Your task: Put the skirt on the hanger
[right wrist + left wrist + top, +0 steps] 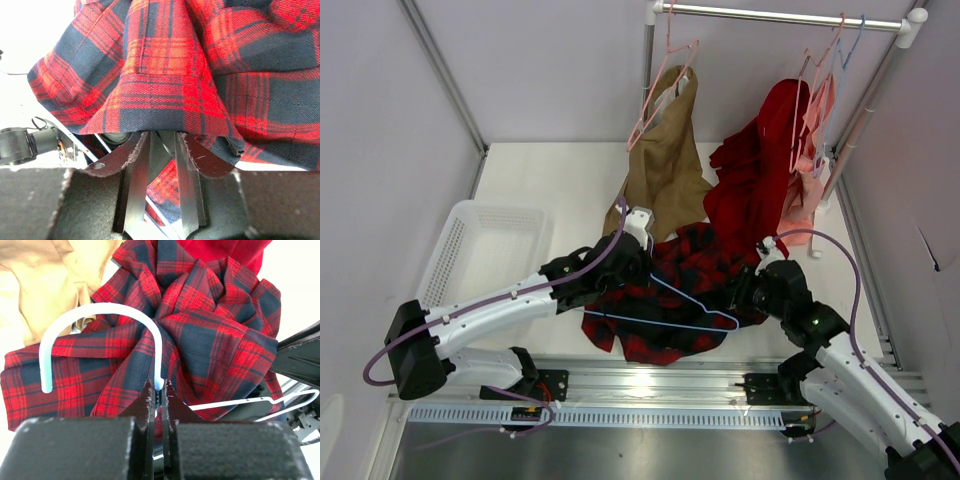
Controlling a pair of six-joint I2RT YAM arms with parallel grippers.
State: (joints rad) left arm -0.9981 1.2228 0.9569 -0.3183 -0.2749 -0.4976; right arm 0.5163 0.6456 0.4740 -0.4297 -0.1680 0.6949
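Left gripper (159,389) pinches the light-blue wire hanger (107,306) below its hook, at the plaid skirt's (695,258) 9 o'clock; right gripper (162,137) (jaws parted) sits under the hem at 3 o'clock.

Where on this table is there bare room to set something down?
Bare tabletop lies between the basket and the tan garment, back to the wall. Right of the skirt only a narrow strip is free. The middle is crowded: skirt, hanger, red garment, left gripper, right gripper.
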